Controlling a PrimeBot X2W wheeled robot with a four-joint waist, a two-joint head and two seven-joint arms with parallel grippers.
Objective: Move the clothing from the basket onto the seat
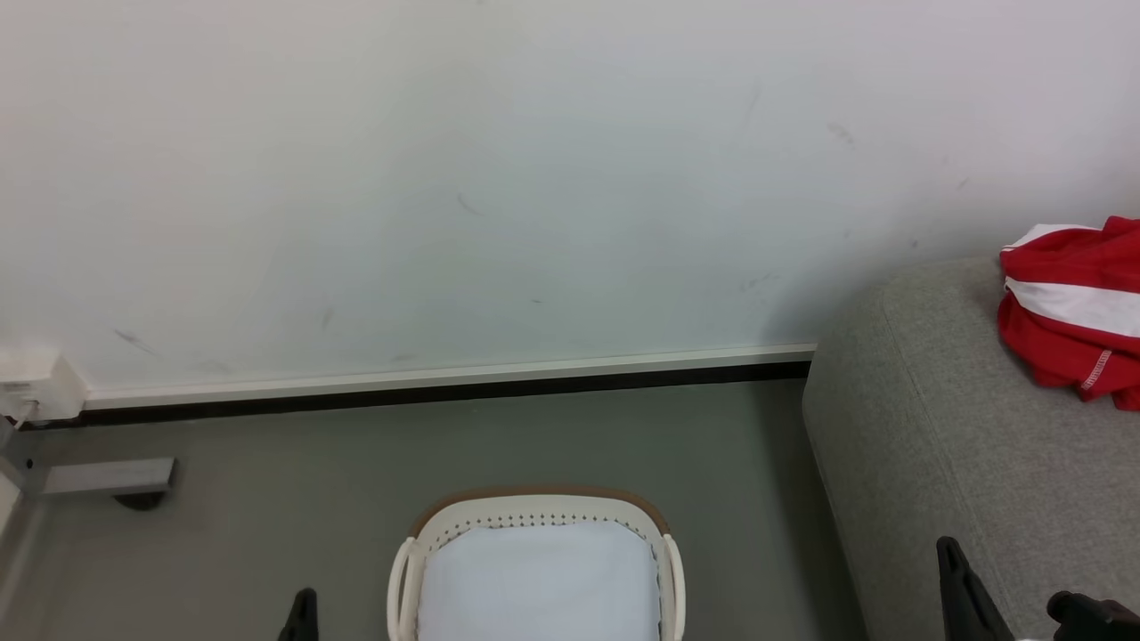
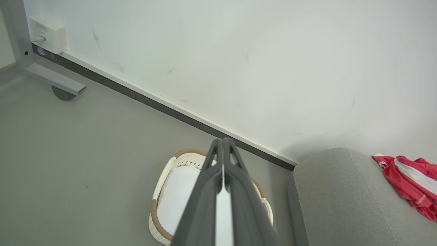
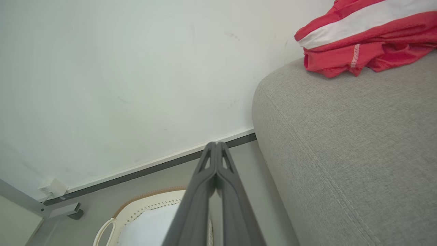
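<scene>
**Head view with both wrist views; landmark, the basket.** The basket (image 1: 534,512), cream-white with a brown edge band, stands on the grey floor (image 1: 294,481); its pale bluish-white lining (image 1: 539,579) lies exposed across the interior. The seat (image 1: 935,445), grey and coarse-woven, stands right of the basket, a strip of floor between them. The clothing (image 1: 1069,307), a crumpled red heap with a white band and white stitching, rests on top of the seat, well to the right of the basket and farther back, near the wall (image 1: 534,178). Left gripper (image 2: 222,140): fingers pressed together along their length, holding nothing; in the head view its tip shows just left of the basket. Right gripper (image 3: 216,144): fingers likewise closed together and empty; right of the basket, by the seat's near edge. Beyond the basket runs a white skirting (image 1: 445,374) over a dark strip; far left of the basket are a grey metal foot (image 1: 107,476) and a white box (image 1: 36,374).
</scene>
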